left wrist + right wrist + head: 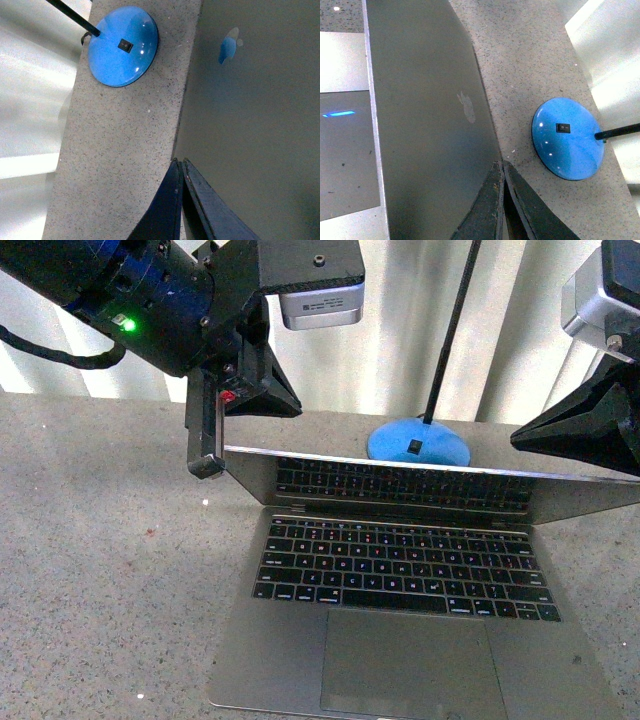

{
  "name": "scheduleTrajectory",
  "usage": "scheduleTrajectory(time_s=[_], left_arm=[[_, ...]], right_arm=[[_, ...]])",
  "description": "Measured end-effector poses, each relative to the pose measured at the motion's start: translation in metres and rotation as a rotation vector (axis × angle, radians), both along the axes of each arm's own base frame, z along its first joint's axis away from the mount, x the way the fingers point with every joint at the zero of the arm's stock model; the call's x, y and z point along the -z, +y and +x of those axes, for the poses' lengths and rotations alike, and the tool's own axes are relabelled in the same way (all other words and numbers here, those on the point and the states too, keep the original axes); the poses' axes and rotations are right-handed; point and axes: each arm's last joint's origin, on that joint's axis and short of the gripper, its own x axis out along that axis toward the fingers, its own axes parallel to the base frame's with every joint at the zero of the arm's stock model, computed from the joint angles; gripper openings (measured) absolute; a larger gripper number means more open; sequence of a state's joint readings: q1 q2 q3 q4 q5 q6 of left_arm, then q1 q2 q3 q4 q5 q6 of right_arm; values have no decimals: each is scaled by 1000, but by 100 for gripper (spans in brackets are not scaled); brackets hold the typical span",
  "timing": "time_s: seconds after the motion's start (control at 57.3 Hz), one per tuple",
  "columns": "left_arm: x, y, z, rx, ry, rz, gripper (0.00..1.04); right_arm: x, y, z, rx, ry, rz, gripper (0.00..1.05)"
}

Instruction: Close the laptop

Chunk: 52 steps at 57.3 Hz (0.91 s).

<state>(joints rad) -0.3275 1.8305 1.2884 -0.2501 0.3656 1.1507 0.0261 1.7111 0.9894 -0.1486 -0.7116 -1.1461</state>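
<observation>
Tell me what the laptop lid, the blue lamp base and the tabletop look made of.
Laptop lid: likely grey metal, with a smooth satin sheen and a mirror-like logo. Blue lamp base: probably glossy plastic or painted metal, going by its sharp highlights. Tabletop: speckled stone or composite, apparently matte.

The laptop (405, 665) has its front right corner cut off.

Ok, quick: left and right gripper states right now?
Left gripper: closed, holding nothing, by the laptop lid.
Right gripper: closed, holding nothing, by the lid.
</observation>
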Motion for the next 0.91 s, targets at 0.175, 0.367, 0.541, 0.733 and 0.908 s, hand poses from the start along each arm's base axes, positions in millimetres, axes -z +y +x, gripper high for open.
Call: scheduleTrajectory(time_s=[0.175, 0.367, 0.541, 0.733, 0.908], left_arm=[[2, 1, -2, 1, 10, 4, 4], [9, -1, -6, 8, 29, 12, 4], [14, -4, -10, 20, 34, 13, 4], [21, -7, -14, 31, 45, 21, 4], [28, -9, -19, 40, 55, 26, 4]], right_arm=[[2, 0, -2, -1, 10, 0, 3], [8, 0, -6, -3, 31, 2, 3], [14, 0, -8, -3, 35, 2, 3], [20, 0, -10, -4, 39, 4, 3], [30, 2, -12, -7, 55, 6, 3]])
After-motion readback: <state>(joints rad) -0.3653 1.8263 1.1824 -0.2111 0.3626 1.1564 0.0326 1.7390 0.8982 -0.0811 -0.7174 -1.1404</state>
